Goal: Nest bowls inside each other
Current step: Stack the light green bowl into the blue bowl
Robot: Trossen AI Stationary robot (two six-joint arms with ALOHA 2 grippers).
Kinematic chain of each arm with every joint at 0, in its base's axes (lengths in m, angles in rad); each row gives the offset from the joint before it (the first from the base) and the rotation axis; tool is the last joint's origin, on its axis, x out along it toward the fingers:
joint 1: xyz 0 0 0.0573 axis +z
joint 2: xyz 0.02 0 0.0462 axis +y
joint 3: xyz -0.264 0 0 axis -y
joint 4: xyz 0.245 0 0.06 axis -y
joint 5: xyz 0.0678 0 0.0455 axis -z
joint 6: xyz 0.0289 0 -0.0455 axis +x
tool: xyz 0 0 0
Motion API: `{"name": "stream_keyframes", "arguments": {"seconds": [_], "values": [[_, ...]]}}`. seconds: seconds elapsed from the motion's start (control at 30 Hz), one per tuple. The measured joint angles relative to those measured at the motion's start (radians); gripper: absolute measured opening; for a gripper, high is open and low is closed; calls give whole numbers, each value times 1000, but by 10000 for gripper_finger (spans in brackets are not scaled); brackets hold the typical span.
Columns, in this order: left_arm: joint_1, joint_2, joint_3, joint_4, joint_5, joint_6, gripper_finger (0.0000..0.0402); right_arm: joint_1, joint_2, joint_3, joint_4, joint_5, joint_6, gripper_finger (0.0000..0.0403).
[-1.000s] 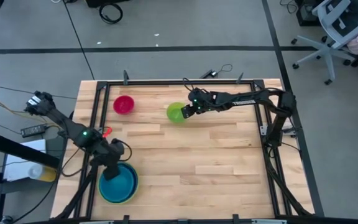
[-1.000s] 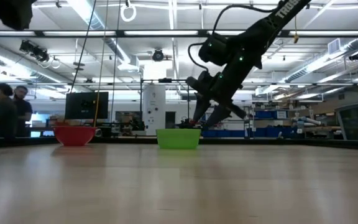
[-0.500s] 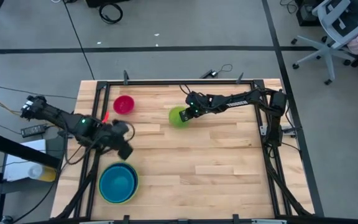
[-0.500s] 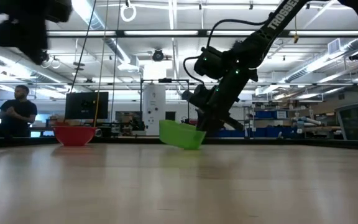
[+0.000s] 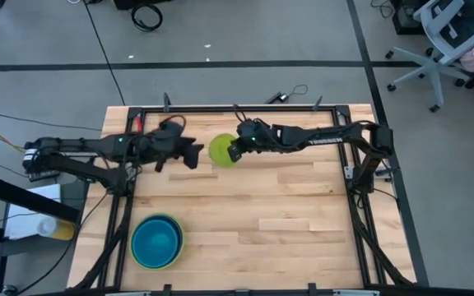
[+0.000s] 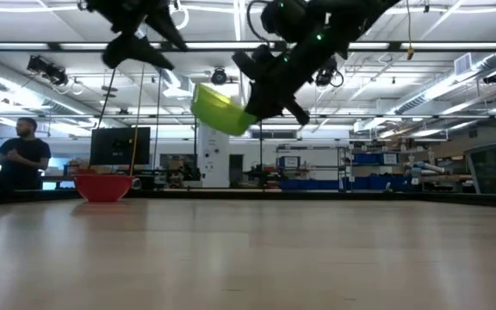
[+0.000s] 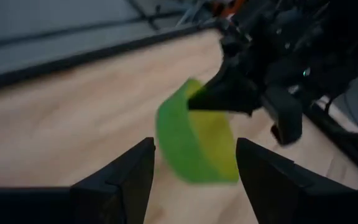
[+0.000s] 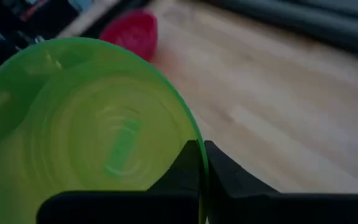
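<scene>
The small green bowl [image 5: 220, 150] hangs tilted above the table's far middle, with my right gripper [image 5: 234, 150] shut on it. My left gripper [image 5: 194, 155] stands open just left of that bowl; in the left wrist view the green bowl [image 7: 191, 140] shows beyond the open fingers [image 7: 129, 180], and I cannot tell whether they touch it. The magenta-red bowl [image 6: 103, 186] rests on its base at the far left, hidden under the left arm in the high view. A teal-blue nested stack [image 5: 156, 241] sits at the near left. My right gripper pinches the green bowl's rim [image 8: 194, 134] with one finger inside the bowl and one outside. The fingers come from the table's right side, slanting down. The bowl [image 6: 218, 108] is lifted clear of the table and tilted.
A dark metal frame [image 5: 237, 109] runs round the table's edges. Bare wood [image 5: 286, 214] lies across the middle and right. A person [image 6: 24, 151] stands in the room beyond the far left, and an office chair [image 5: 443, 41] stands off the table.
My right gripper has shut on the green bowl's rim, tipped it, then lifted it clear and carried it a little toward the left. My left gripper has swung from above the teal-blue stack up and toward the far edge, turning from downward to a downward slant, toward the green bowl.
</scene>
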Motion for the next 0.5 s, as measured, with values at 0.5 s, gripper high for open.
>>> {"name": "stream_keyframes", "arguments": {"seconds": [0.5], "values": [[60, 176, 0, 129, -21, 198, 201, 13, 1, 129, -78, 12, -170, 15]]}}
